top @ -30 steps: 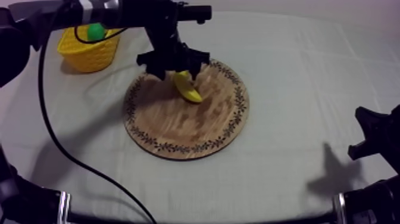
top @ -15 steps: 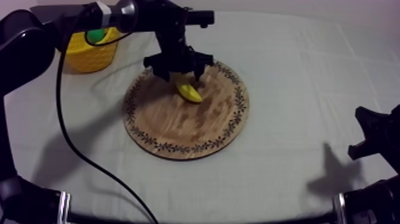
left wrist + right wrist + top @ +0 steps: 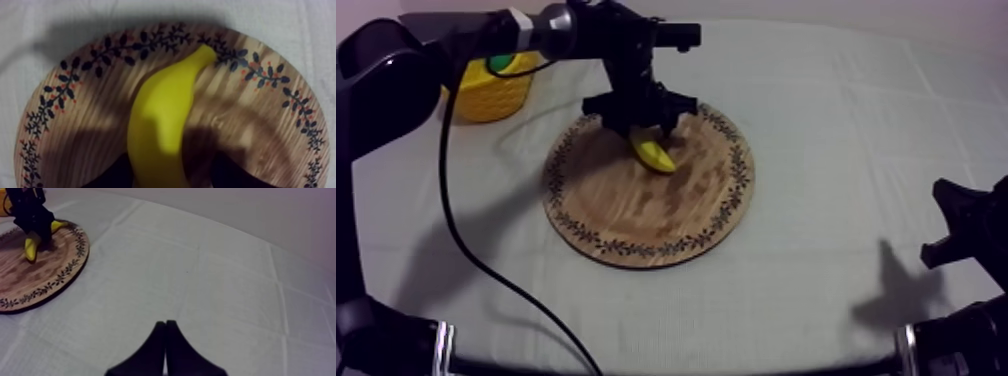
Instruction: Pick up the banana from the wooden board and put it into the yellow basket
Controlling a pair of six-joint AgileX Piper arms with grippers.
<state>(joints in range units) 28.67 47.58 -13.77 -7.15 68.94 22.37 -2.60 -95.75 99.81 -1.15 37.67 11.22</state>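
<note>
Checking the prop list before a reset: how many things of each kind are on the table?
Toy fruit: 2, the banana and a green piece of unclear kind inside the yellow basket
Baskets: 1
Boards: 1, the wooden board
Total: 4

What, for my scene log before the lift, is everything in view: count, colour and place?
Round wooden board with patterned rim: 1, brown with a dark pattern, mid-table.
Yellow toy banana: 1, yellow, lying on the board's far part.
Yellow basket: 1, yellow, far left of the table.
Green round thing: 1, green, in the basket; kind unclear.
Grey-white cloth: 1, covering the table.
Left gripper: 1, black, open astride the banana.
Right gripper: 1, black, shut, low at the right.
</note>
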